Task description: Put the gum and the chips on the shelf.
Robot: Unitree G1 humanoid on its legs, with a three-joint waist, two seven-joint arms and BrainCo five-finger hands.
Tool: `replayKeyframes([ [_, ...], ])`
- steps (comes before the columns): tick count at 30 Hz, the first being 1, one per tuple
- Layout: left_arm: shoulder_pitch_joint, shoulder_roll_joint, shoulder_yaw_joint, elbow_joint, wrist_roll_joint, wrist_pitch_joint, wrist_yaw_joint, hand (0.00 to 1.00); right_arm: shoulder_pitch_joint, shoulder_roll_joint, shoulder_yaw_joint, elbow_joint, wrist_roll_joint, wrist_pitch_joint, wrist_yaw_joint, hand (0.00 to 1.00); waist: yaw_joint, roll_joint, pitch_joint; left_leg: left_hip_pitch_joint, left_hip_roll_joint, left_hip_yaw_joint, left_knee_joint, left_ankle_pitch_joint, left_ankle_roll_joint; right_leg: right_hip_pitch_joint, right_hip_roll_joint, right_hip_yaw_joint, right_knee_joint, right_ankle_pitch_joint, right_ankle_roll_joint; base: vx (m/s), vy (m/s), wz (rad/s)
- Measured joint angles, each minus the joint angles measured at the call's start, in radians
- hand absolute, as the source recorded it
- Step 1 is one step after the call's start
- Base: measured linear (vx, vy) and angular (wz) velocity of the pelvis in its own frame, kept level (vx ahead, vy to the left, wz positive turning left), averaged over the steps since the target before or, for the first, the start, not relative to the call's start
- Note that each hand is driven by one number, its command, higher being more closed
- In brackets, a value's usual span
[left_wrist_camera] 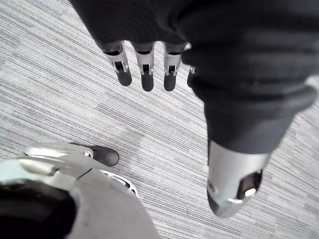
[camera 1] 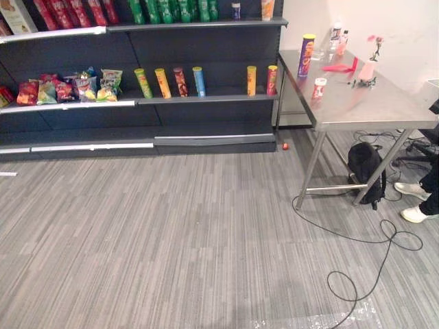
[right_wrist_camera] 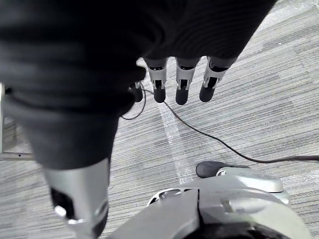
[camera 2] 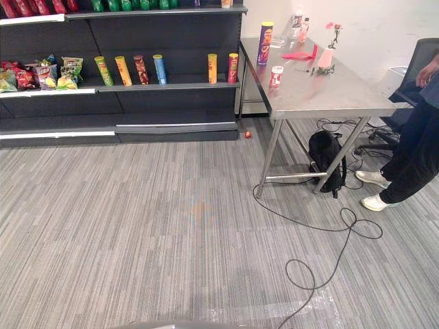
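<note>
At the far left, crinkled multicoloured snack bags (camera 1: 68, 88) lie on the middle board of a dark metal shelf unit (camera 1: 206, 100). Beside them stands a spaced row of slim cardboard tubes (camera 1: 162, 82) in yellow, red and blue. A small red object (camera 1: 285, 146) lies on the grey striped carpet floor (camera 1: 171, 226) near the unit's right end.

Right of the unit is a stainless-steel worktop (camera 1: 374, 106). A tall purple chips tube (camera 1: 306, 55) stands upright near its back left corner. Nearer the front is a small white-and-red tub (camera 1: 319, 88), probably the gum, though it is too small to be sure. A pink vase with a flower (camera 1: 369, 67) stands further right. A person's white shoe (camera 1: 415, 214) shows at the right edge.

The left hand (left_wrist_camera: 146, 69) hangs over the carpet with its fingers straight and slack, holding nothing. The right hand (right_wrist_camera: 182, 85) hangs the same way, also empty.
</note>
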Motion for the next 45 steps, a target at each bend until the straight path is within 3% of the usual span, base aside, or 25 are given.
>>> replayKeyframes([
  [15,-0.004,0.002,0.0,0.006,0.003,0.014,0.023,0.0,-0.018,0.002,0.001,0.003,0.031,-0.004,0.0,0.0,-0.02,-0.006,0.025,0.022,-0.001,0.003,-0.002,-0.004,-0.006,0.032,0.0,-0.014,-0.013,-0.009,0.007,-0.02,-0.008,0.02],
  [24,-0.004,0.006,0.0,0.008,0.0,0.022,0.023,0.0,-0.017,0.008,-0.012,0.022,0.112,0.002,0.014,0.0,-0.02,-0.014,0.033,0.05,-0.001,0.01,-0.002,-0.004,-0.005,0.065,0.002,-0.01,-0.028,0.001,0.008,-0.01,0.009,-0.02],
  [39,-0.003,0.01,0.0,0.006,0.012,0.025,0.043,0.0,-0.025,0.014,-0.019,0.02,0.115,-0.011,0.024,0.0,-0.02,-0.023,0.071,0.093,0.011,0.029,-0.002,-0.022,-0.02,0.115,0.015,-0.001,-0.054,0.0,0.008,0.0,-0.004,-0.04],
  [45,-0.01,0.012,0.005,0.004,0.03,0.042,0.071,0.0,-0.029,0.017,-0.021,0.02,0.113,-0.018,0.021,0.0,-0.022,-0.026,0.075,0.035,0.016,0.017,0.031,-0.038,-0.019,0.039,0.009,-0.014,0.016,-0.046,0.004,0.01,-0.002,0.06],
])
